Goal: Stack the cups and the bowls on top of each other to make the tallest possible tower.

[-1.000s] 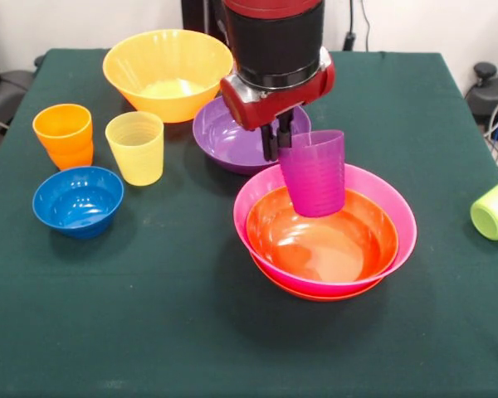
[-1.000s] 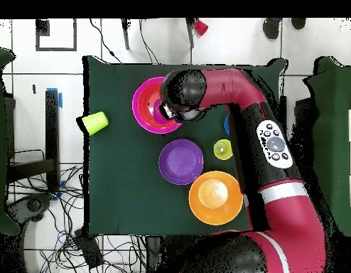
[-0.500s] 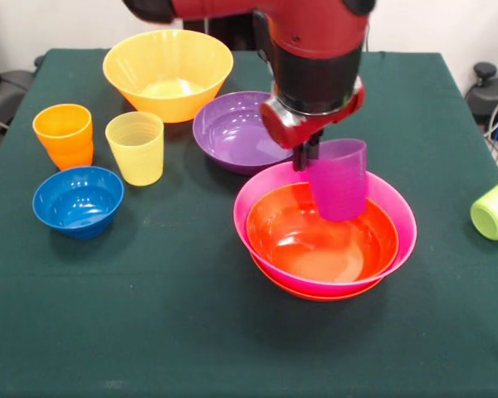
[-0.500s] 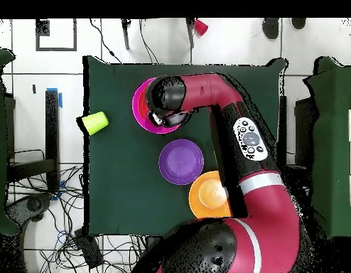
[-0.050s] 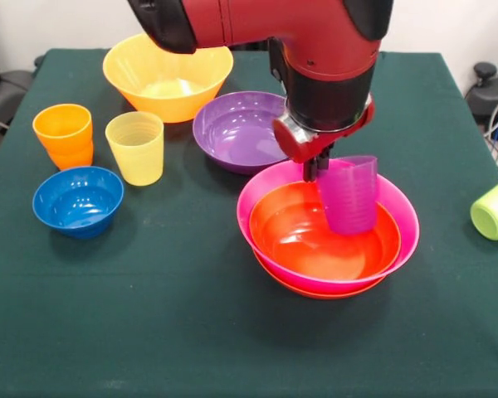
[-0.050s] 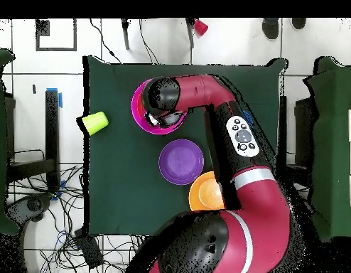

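A purple cup (image 5: 349, 196) hangs slightly tilted inside the tower (image 5: 327, 240), a red-orange bowl (image 5: 315, 240) nested in a pink bowl (image 5: 398, 217) over another red-orange bowl. My gripper (image 5: 315, 170) is shut on the cup's left rim. I cannot tell whether the cup's base touches the bowl. In the overhead view the arm's head (image 6: 164, 99) covers the cup, and only the pink bowl's rim (image 6: 137, 106) shows. The purple bowl (image 5: 236, 128) (image 6: 181, 161) sits just behind the tower.
A large yellow-orange bowl (image 5: 168, 70) (image 6: 201, 195) stands at the back. On the left are an orange cup (image 5: 64, 134), a yellow cup (image 5: 135, 147) and a small blue bowl (image 5: 77, 199). A lime green cup (image 5: 494, 207) (image 6: 95, 122) lies on its side at the right edge.
The arm has carried the purple cup rightward and lower, from above the pink bowl's far rim down into the red-orange bowl.
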Controlling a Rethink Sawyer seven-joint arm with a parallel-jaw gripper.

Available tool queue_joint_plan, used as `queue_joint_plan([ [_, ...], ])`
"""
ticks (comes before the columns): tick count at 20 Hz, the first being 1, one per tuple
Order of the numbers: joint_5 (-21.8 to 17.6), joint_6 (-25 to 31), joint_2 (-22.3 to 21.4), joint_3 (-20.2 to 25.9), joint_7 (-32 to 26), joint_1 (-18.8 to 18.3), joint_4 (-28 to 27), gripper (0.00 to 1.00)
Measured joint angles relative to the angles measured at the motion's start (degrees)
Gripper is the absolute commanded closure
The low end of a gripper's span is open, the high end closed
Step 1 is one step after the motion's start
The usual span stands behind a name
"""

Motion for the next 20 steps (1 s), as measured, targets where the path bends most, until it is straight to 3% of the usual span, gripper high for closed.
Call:
queue_joint_plan([
  [20, 0.0, 1.3, 2.4, -1.7, 0.0, 1.7, -5.1, 1.0],
])
